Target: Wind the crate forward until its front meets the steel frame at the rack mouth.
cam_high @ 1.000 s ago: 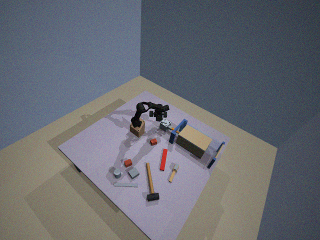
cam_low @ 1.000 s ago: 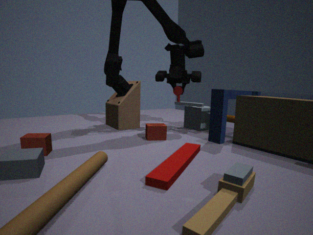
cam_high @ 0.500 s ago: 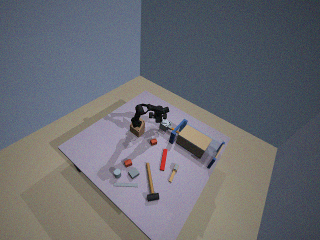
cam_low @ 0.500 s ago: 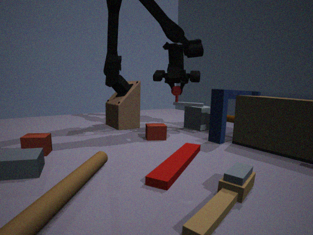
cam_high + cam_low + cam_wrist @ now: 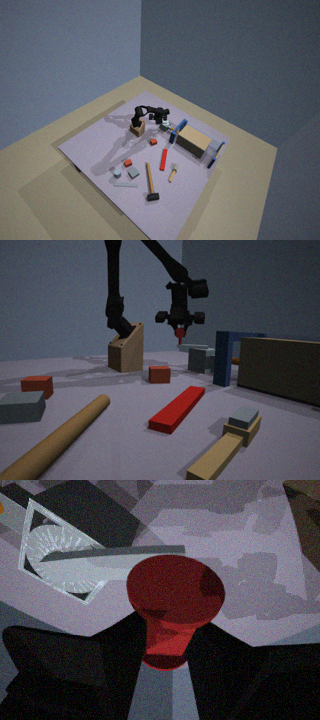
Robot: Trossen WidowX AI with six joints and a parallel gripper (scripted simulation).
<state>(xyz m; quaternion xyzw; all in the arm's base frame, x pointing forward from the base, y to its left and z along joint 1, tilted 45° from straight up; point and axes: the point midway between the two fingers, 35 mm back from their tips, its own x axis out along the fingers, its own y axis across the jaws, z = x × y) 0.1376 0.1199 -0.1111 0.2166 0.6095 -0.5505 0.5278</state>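
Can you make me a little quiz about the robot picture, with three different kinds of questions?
1. True or false: the end effector is shut on the red knob.
2. Which thing has a black head? A) the mallet B) the red bar C) the brush
3. Fill in the gap: the frame between the winch and the crate is coloured ____.

Key: 1 true; 2 A; 3 blue
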